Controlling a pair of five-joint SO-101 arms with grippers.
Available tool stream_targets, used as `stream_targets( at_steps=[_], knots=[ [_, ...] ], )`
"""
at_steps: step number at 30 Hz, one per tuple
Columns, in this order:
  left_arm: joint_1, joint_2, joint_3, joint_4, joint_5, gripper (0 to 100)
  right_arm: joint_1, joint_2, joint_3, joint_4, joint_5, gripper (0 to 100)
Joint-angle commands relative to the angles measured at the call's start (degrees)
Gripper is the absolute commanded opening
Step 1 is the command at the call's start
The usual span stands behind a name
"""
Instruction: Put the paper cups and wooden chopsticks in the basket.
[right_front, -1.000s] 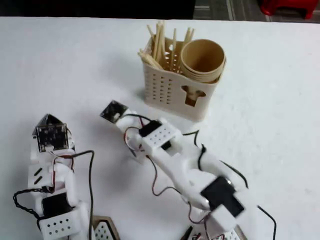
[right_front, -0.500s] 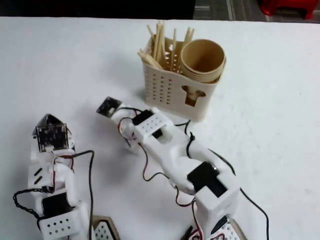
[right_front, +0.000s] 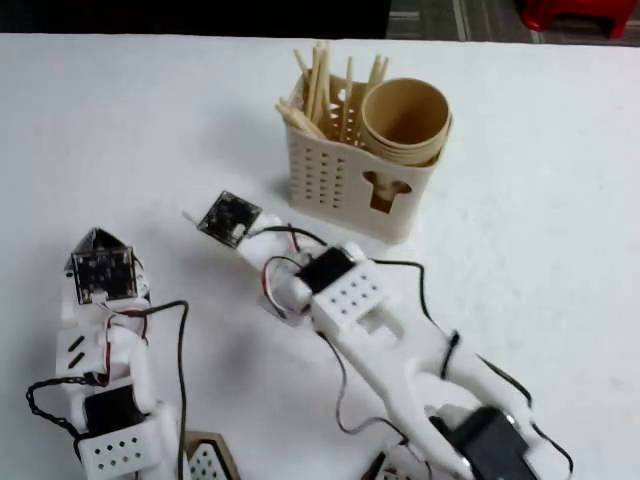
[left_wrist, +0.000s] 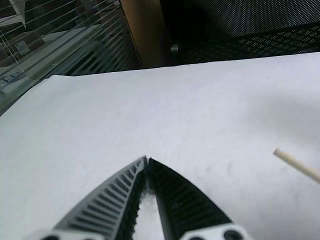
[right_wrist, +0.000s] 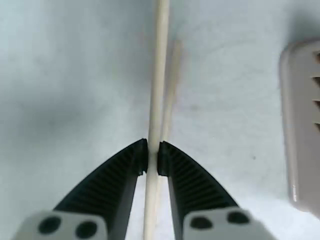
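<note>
Overhead, left-wrist and right-wrist views of a two-arm bench; all positions are given relative to the basket.

The cream perforated basket (right_front: 350, 185) stands on the white table (right_front: 540, 250), toward its far side. A stack of nested paper cups (right_front: 405, 120) sits upright in the basket's right-hand part. A bundle of wooden chopsticks (right_front: 320, 85) stands in its left-hand part, the sticks leaning at slightly different angles and rising above the rim.

The right arm (right_front: 360, 300) lies in front of the basket and a little to its left, with its wrist end nearest the basket's front left corner. The right gripper (right_wrist: 152, 150) is clamped on a single wooden chopstick (right_wrist: 159, 75): both black ribbed fingers (right_wrist: 117, 182) press against the stick, which runs straight out past the fingertips. A second chopstick lies on the table beside the stick. One rounded corner of the basket (right_wrist: 302, 125) shows just off to the side of the held stick, near it but not touching. From overhead, the free tip of this chopstick (right_front: 188, 215) juts out beyond the wrist, to the left of the basket.

The left arm (right_front: 100, 275) sits well apart from the basket, far to its front left. The left gripper (left_wrist: 147, 161) has its fingers pressed together at the tips with nothing between them, low over bare table. The end of the chopstick (left_wrist: 297, 165) shows off to one side of it, not touching.
</note>
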Motion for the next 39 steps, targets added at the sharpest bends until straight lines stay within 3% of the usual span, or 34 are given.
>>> stream_targets(
  at_steps=[1, 7, 16, 26, 32, 39],
  knots=[
    [-0.13, -0.84, -0.18, -1.14, -0.09, 3, 1.8, -7.52, 0.0, -0.84, -1.93, 1.9],
    [-0.13, -0.84, -0.18, -1.14, -0.09, 3, 5.67, -19.03, -0.26, -2.68, -3.52, 1.9],
    [-0.13, -0.84, -0.18, -1.14, -0.09, 3, 5.67, -32.84, -0.26, -16.4, -9.93, 1.9],
    [-0.13, -0.84, -0.18, -1.14, -0.09, 3, 6.02, -33.27, -0.26, -36.44, -10.29, 1.9],
    [-0.13, -0.84, -0.18, -1.23, -0.09, 3, 11.82, -32.57, -0.26, -47.43, -10.55, 1.9],
    [-0.13, -0.84, -0.18, -1.23, -0.09, 3, 15.25, -21.93, -0.26, -58.24, -10.55, 1.9]
  ],
)
